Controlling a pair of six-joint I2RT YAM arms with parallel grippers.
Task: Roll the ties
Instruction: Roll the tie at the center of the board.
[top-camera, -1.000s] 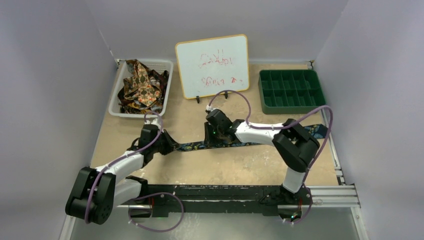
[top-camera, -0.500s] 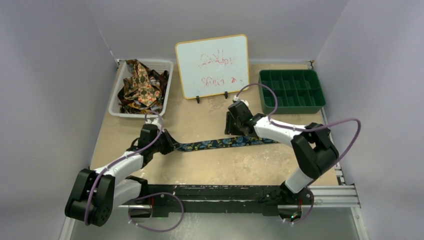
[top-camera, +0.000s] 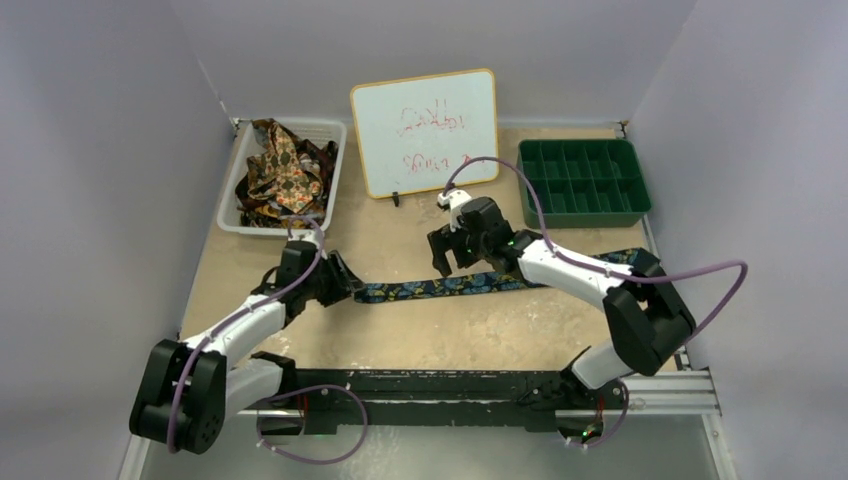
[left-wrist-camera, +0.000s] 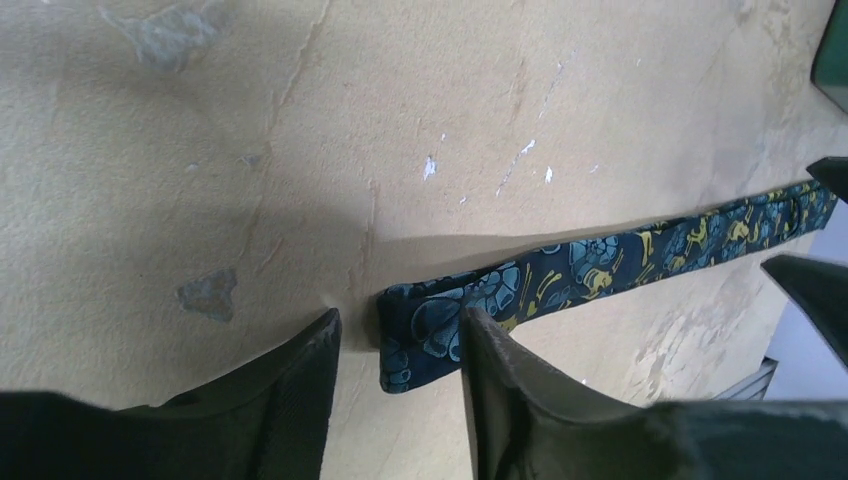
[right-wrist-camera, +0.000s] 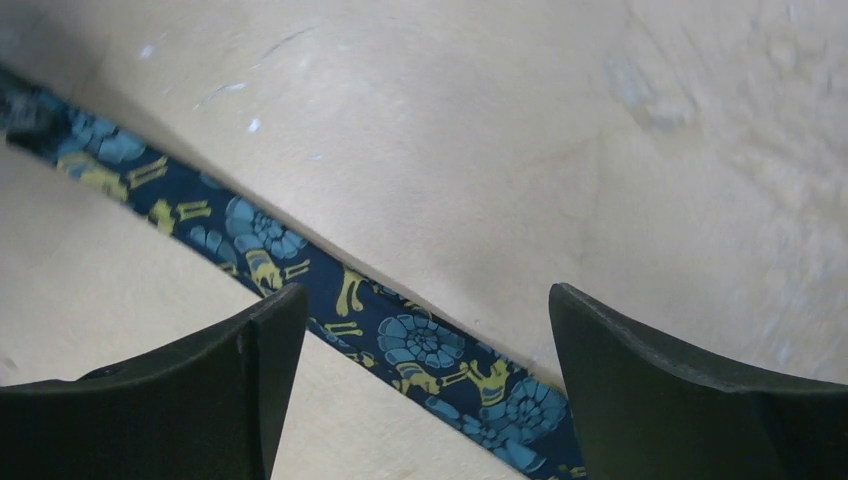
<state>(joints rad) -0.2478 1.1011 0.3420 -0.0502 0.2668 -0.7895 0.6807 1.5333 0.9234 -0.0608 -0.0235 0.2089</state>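
Tie (top-camera: 440, 287) unheld; L pincer (left-wrist-camera: 397, 320), R pincer (right-wrist-camera: 427, 295) spread

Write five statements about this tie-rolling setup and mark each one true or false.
1. The navy tie lies stretched out flat on the table. True.
2. The right gripper is clamped on the navy tie. False: its jaws stand wide apart above the tie and hold nothing.
3. The white basket at the back holds a heap of ties. True.
4. The green tray is full of rolled ties. False: its compartments look empty.
5. The left gripper is open at one end of the navy tie. True.
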